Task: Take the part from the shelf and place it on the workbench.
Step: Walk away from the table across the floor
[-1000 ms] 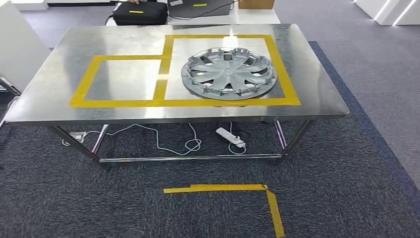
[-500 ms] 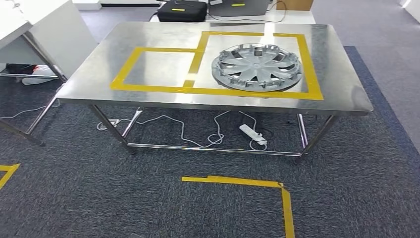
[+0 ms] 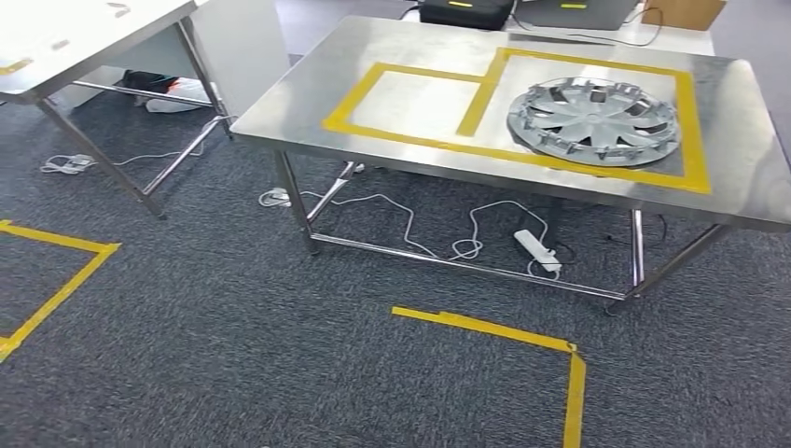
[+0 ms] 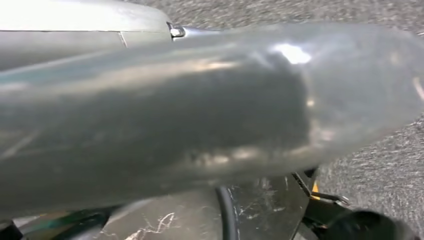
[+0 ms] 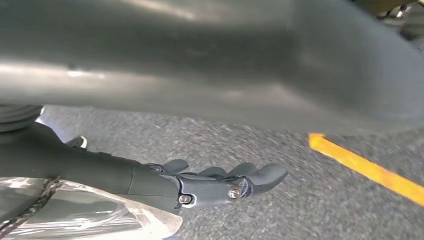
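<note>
Silver-grey plastic, spoked like a wheel cover, the part (image 3: 594, 120) lies flat on the steel tabletop (image 3: 308, 103), inside the larger of two yellow-taped frames (image 3: 688, 121) and close to that frame's near edge. Its rim carries a ring of small clips and the spokes fan from a plain hub; I see no damage. My right hand (image 5: 220, 185) hangs above the dark carpet (image 3: 233, 355) with its fingers (image 5: 265, 175) extended, lying close together and holding nothing. Of the left hand I cannot tell the fingers' state, as a blurred arm shell blocks that wrist view. I judge the main risk to be walking: cables (image 3: 410, 224) and a power strip (image 3: 538, 250) lie under the tabletop, and a foot could snag them.
</note>
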Motion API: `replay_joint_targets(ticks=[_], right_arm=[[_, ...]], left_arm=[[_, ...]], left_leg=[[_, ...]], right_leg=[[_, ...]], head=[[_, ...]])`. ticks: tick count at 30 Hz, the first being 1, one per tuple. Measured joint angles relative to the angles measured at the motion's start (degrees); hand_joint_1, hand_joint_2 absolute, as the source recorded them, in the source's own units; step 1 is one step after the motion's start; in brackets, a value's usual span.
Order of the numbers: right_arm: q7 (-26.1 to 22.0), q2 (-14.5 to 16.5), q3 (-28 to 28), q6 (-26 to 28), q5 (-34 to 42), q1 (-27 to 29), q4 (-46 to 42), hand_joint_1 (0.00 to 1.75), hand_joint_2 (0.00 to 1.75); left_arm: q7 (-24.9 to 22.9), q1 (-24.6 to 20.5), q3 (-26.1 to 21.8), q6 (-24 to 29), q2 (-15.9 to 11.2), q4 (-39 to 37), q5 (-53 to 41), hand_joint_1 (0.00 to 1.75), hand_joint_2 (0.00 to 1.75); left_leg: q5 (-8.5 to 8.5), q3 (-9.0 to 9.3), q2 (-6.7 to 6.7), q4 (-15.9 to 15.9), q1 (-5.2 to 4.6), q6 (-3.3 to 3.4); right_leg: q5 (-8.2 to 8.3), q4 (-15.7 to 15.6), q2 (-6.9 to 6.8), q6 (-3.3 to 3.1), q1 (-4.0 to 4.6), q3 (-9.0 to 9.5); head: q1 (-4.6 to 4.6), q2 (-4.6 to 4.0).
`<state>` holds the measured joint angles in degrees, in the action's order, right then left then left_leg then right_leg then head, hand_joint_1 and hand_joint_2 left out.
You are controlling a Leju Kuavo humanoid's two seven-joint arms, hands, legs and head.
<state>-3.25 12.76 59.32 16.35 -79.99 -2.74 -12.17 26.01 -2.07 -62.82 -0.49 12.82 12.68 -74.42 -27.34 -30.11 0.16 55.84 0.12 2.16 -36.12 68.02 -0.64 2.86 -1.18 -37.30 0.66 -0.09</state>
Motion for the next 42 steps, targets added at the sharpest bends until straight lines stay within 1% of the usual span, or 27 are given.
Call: replay_joint_targets(ticks=[1, 2, 3, 5, 7, 8, 9, 11, 12, 15, 16, 18, 20, 22, 23, 25, 27, 29, 31, 32, 33, 34, 36, 38, 39, 41, 42], right_arm=[[-0.01, 0.0, 0.08, 0.0, 0.02, 0.08, 0.0, 0.0, 0.0], [-0.01, 0.0, 0.15, 0.0, 0.04, 0.08, 0.0, 0.0, 0.0], [-0.01, 0.0, 0.21, 0.0, 0.08, 0.05, 0.0, 0.0, 0.0], [0.01, -0.01, 0.3, 0.02, 0.26, -0.01, -0.01, 0.0, 0.0], [0.02, -0.06, 0.46, 0.05, 0.55, -0.08, -0.02, 0.0, 0.0], [0.02, -0.08, 0.57, 0.09, 0.69, -0.11, -0.02, 0.0, 0.0], [0.02, -0.09, 0.66, 0.14, 0.84, -0.14, -0.02, 0.0, 0.0], [-0.07, -0.05, 0.82, 0.34, 1.07, -0.11, 0.01, 0.0, 0.0], [-0.16, -0.03, 0.91, 0.51, 1.14, -0.09, 0.02, 0.0, 0.0], [-0.4, -0.02, 1.26, 1.01, 1.19, 0.19, 0.04, 0.0, 0.0], [-0.43, -0.02, 1.37, 1.09, 1.17, 0.3, 0.04, 0.0, 0.0], [-0.49, -0.02, 1.56, 1.21, 1.11, 0.27, 0.04, 0.0, 0.0], [-0.54, -0.02, 1.67, 1.24, 1.05, 0.01, 0.04, 0.0, 0.0], [-0.61, -0.02, 1.72, 1.28, 1.01, -0.13, 0.04, 0.0, 0.0], [-0.65, -0.02, 1.73, 1.32, 0.99, -0.18, 0.04, 0.0, 0.0], [-0.73, -0.02, 1.75, 1.37, 0.97, -0.31, 0.04, 0.0, 0.0], [-0.78, -0.02, 1.75, 1.38, 0.96, -0.36, 0.04, 0.0, 0.0], [-0.8, -0.02, 1.76, 1.38, 0.95, -0.08, 0.04, 0.0, 0.0], [-0.8, -0.02, 1.77, 1.38, 0.95, 0.19, 0.04, 0.0, 0.0], [-0.8, -0.02, 1.77, 1.38, 0.95, 0.22, 0.04, 0.0, 0.0], [-0.79, -0.02, 1.77, 1.38, 0.95, 0.2, 0.04, 0.0, 0.0], [-0.79, -0.02, 1.77, 1.38, 0.95, 0.18, 0.04, 0.0, 0.0], [-0.8, -0.05, 1.78, 1.38, 0.95, 0.12, 0.03, 0.0, 0.0], [-0.84, -0.1, 1.79, 1.39, 0.95, 0.06, 0.01, 0.0, 0.0], [-0.85, -0.13, 1.79, 1.4, 0.95, 0.04, 0.0, 0.0, 0.0], [-0.85, -0.07, 1.79, 1.4, 0.96, 0.06, 0.02, 0.0, 0.0], [-0.85, -0.02, 1.8, 1.4, 0.96, 0.07, 0.04, 0.0, 0.0]], left_arm=[[0.0, -0.03, 0.11, 0.01, 0.03, 0.0, -0.07, 0.0, 0.0], [0.0, 0.0, 0.19, 0.02, 0.04, 0.0, -0.1, 0.0, 0.0], [0.0, 0.08, 0.25, 0.02, 0.03, 0.0, -0.15, 0.0, 0.0], [0.0, 0.14, 0.41, 0.03, 0.05, 0.0, -0.35, 0.0, 0.0], [0.01, 0.01, 0.57, 0.01, 0.14, 0.0, -0.63, 0.0, 0.0], [0.02, -0.02, 0.63, -0.01, 0.17, 0.0, -0.77, 0.0, 0.0], [0.03, 0.05, 0.68, -0.04, 0.14, 0.0, -0.87, 0.0, 0.0], [0.07, 0.43, 0.71, -0.19, -0.05, 0.0, -1.07, 0.0, 0.0], [0.08, 0.68, 0.71, -0.3, -0.18, 0.0, -1.12, 0.0, 0.0], [0.13, 0.93, 0.72, -0.61, -0.49, 0.0, -1.21, 0.0, 0.0], [0.16, 0.91, 0.72, -0.66, -0.54, 0.0, -1.25, 0.0, 0.0], [0.23, 0.99, 0.72, -0.7, -0.64, 0.0, -1.31, 0.0, 0.0], [0.28, 1.14, 0.72, -0.72, -0.78, 0.0, -1.38, 0.0, 0.0], [0.31, 1.08, 0.75, -0.73, -0.91, 0.01, -1.52, 0.0, 0.0], [0.34, 1.03, 0.78, -0.74, -0.96, 0.02, -1.58, 0.0, 0.0], [0.4, 1.22, 0.81, -0.81, -1.08, 0.02, -1.67, 0.0, 0.0], [0.43, 1.65, 0.8, -0.89, -1.22, 0.02, -1.69, 0.0, 0.0], [0.44, 1.67, 0.79, -0.9, -1.35, 0.02, -1.72, 0.0, 0.0], [0.44, 1.5, 0.79, -0.93, -1.43, 0.02, -1.73, 0.0, 0.0], [0.44, 1.5, 0.79, -0.96, -1.45, 0.02, -1.73, 0.0, 0.0], [0.44, 1.55, 0.79, -0.98, -1.48, 0.02, -1.73, 0.0, 0.0], [0.44, 1.61, 0.79, -0.99, -1.51, 0.02, -1.73, 0.0, 0.0], [0.44, 1.6, 0.79, -0.99, -1.49, 0.02, -1.73, 0.0, 0.0], [0.44, 1.46, 0.8, -1.01, -1.44, 0.02, -1.73, 0.0, 0.0], [0.45, 1.42, 0.8, -1.01, -1.43, 0.02, -1.73, 0.0, 0.0], [0.46, 1.57, 0.79, -1.02, -1.5, 0.02, -1.73, 0.0, 0.0], [0.46, 1.7, 0.79, -1.02, -1.54, 0.02, -1.74, 0.0, 0.0]], left_leg=[[0.86, -1.04, -0.7, 0.05, -0.29, 0.19], [1.72, -2.11, -1.4, 0.12, -0.56, 0.28], [2.54, -3.2, -2.08, 0.24, -0.77, 0.29], [4.08, -5.18, -3.53, 0.64, -0.97, 0.18], [5.51, -6.58, -5.01, 1.12, -1.21, -0.1], [6.23, -6.98, -5.67, 1.18, -1.26, -0.31], [6.98, -7.28, -6.4, 1.1, -1.31, -0.63], [7.5, -7.89, -7.1, 1.13, -1.21, -1.24], [6.07, -8.35, -6.32, 2.06, -1.21, -1.56], [-3.06, -10.08, -1.99, 10.95, -0.76, -2.63], [-4.85, -10.35, -1.28, 14.62, -0.42, -3.0], [-4.25, -9.05, -0.6, 18.1, 0.32, -3.58], [-1.63, -4.23, 0.45, 13.75, 0.78, -3.92], [-2.23, 1.92, 2.62, 5.25, 0.59, -3.65], [-2.98, 3.67, 3.39, 2.28, 0.31, -3.22], [-3.27, 3.93, 3.26, 0.23, -0.26, -1.99], [-2.09, 2.72, 2.45, 0.02, -0.36, -0.82], [-0.57, 1.04, 1.36, -0.15, -0.44, 0.24], [1.09, -1.05, -0.08, -0.09, -0.85, 0.79], [1.97, -2.14, -0.82, -0.05, -1.07, 0.88], [2.86, -3.25, -1.54, 0.0, -1.23, 0.89], [3.73, -4.35, -2.28, 0.08, -1.34, 0.85], [5.38, -6.24, -3.81, 0.35, -1.44, 0.64], [6.87, -7.41, -5.16, 0.68, -1.6, 0.34], [7.59, -7.74, -5.8, 0.68, -1.63, 0.11], [8.69, -8.24, -6.81, 0.47, -1.65, -0.45], [7.86, -8.61, -6.28, 0.94, -1.61, -0.76]], right_leg=[[-1.3, 3.24, 0.41, -0.34, 0.27, -0.31], [-1.05, 5.12, 0.56, -0.72, 0.55, -0.02], [0.51, 5.15, 0.67, -1.14, 0.82, 1.15], [3.87, -0.55, 2.44, -2.09, 1.28, 6.42], [3.53, -9.61, 5.34, -2.73, 1.45, 12.87], [2.66, -12.56, 6.16, -2.88, 1.49, 14.66], [2.22, -14.09, 5.94, -2.93, 1.59, 15.38], [2.97, -14.23, 4.25, -3.29, 1.35, 14.55], [3.6, -14.23, 3.23, -3.62, 1.24, 14.02], [5.38, -14.04, -0.02, -4.11, 1.34, 11.94], [5.9, -13.82, -1.18, -4.0, 1.4, 11.05], [6.8, -13.08, -3.35, -3.72, 1.41, 8.99], [7.55, -12.09, -5.02, -3.34, 1.35, 7.27], [8.26, -11.26, -6.28, -2.71, 1.37, 6.14], [8.69, -11.04, -6.86, -2.36, 1.35, 5.76], [9.63, -10.98, -7.91, -1.63, 1.15, 5.37], [8.54, -10.16, -5.92, -0.86, 0.8, 4.8], [3.56, -5.75, -1.7, -0.5, 0.64, 3.22], [-1.39, 1.4, 0.32, -0.83, 0.81, 1.42], [-1.97, 3.93, 0.53, -1.1, 0.96, 1.21], [-1.14, 4.82, 0.62, -1.42, 1.14, 1.78], [0.68, 3.65, 0.83, -1.77, 1.33, 3.35], [3.49, -3.8, 3.04, -2.59, 1.66, 9.16], [2.88, -12.11, 5.78, -2.99, 1.69, 14.58], [2.2, -14.22, 6.31, -3.07, 1.73, 15.75], [2.56, -14.85, 4.87, -3.3, 1.66, 15.33], [3.12, -14.81, 3.89, -3.65, 1.56, 14.86]], head=[[0.01, 0.0], [0.01, 0.0], [0.04, 0.0], [0.07, 0.0], [0.07, 0.0], [0.06, 0.0], [0.03, 0.0], [0.02, 0.0], [0.18, 0.0], [0.68, 0.0], [0.69, 0.0], [0.71, 0.0], [0.73, 0.0], [0.72, 0.0], [0.74, 0.0], [0.77, 0.0], [0.81, 0.0], [0.79, 0.0], [0.79, 0.0], [0.81, 0.0], [0.83, 0.0], [0.84, 0.0], [0.82, 0.0], [0.84, 0.0], [0.84, 0.0], [0.81, 0.0], [0.9, 0.0]])
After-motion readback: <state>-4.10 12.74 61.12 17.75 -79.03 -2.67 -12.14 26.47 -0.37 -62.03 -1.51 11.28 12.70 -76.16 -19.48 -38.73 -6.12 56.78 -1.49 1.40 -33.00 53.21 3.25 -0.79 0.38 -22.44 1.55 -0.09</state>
